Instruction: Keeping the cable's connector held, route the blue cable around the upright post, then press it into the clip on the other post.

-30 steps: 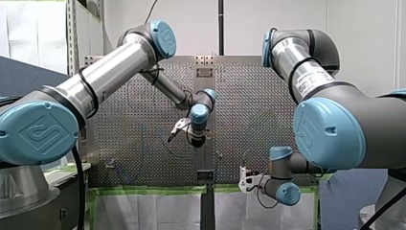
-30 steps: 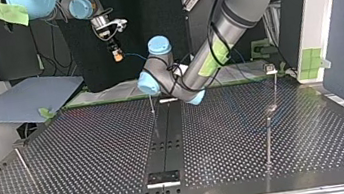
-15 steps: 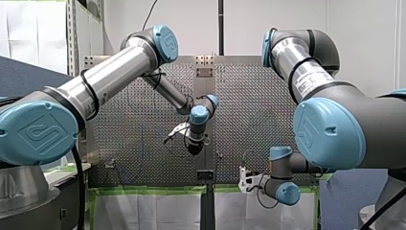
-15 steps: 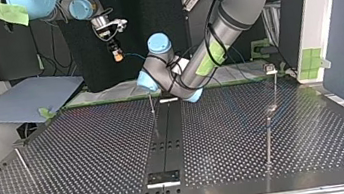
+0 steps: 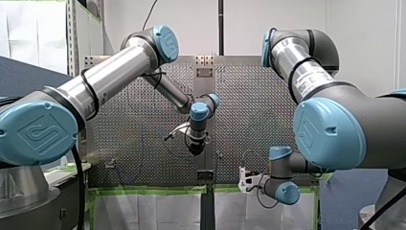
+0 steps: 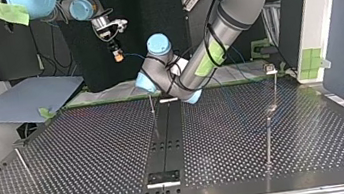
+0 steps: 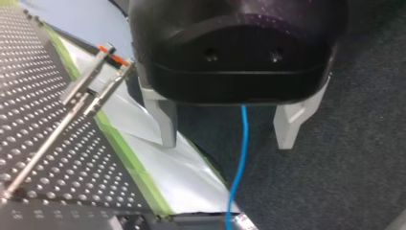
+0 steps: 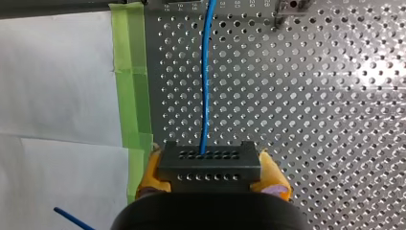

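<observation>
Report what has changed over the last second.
My left arm's wrist turned and sank lower in the front view, carrying my left gripper down with it. That gripper is open, with the blue cable running loose through it. Nothing was visibly gripped or released. My right gripper stayed put, shut on the connector. The upright post and clip post are unchanged.

Front view sits behind the arms at about their height, facing the upright perforated panel (image 5: 249, 120). Top view sits opposite, high, facing them. Left wrist view looks close along my left gripper (image 7: 226, 143), oblique to the panel edge. Right wrist view sits close over the connector (image 8: 210, 165), square to the panel. Both wrist views share the blue cable (image 7: 242, 139).
</observation>
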Robot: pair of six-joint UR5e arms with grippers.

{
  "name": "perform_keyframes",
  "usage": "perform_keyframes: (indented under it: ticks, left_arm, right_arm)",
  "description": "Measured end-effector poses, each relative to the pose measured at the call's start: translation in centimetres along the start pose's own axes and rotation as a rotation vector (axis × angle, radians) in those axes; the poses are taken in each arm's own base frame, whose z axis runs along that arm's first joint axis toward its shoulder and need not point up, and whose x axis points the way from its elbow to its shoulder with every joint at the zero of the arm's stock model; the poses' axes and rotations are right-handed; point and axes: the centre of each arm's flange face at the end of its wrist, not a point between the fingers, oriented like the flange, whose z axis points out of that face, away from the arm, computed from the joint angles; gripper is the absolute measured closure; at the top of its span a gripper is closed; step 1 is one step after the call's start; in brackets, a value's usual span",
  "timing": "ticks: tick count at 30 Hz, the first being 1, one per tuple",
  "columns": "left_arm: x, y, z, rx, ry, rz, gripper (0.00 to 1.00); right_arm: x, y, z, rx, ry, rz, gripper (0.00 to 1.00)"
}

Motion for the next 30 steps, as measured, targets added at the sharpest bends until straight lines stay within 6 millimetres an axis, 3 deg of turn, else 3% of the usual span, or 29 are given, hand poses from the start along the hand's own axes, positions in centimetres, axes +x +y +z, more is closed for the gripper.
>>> perform_keyframes:
  ticks: [11, 21, 30]
  left_arm:
    - [-0.1, -0.5, 1.2, 0.0, -0.035, -0.013, 0.0]
    - [2.7, -3.4, 5.0, 0.017, 0.013, 0.031, 0.0]
    - [4.3, -4.9, 7.5, 0.029, 0.011, 0.027, 0.0]
  right_arm:
    - [-0.1, 0.0, 0.0, 0.0, -0.008, -0.006, 1.0]
    - [-0.1, 0.0, 0.0, 0.0, -0.011, -0.006, 1.0]
    - [-0.1, 0.0, 0.0, 0.001, -0.009, -0.007, 1.0]
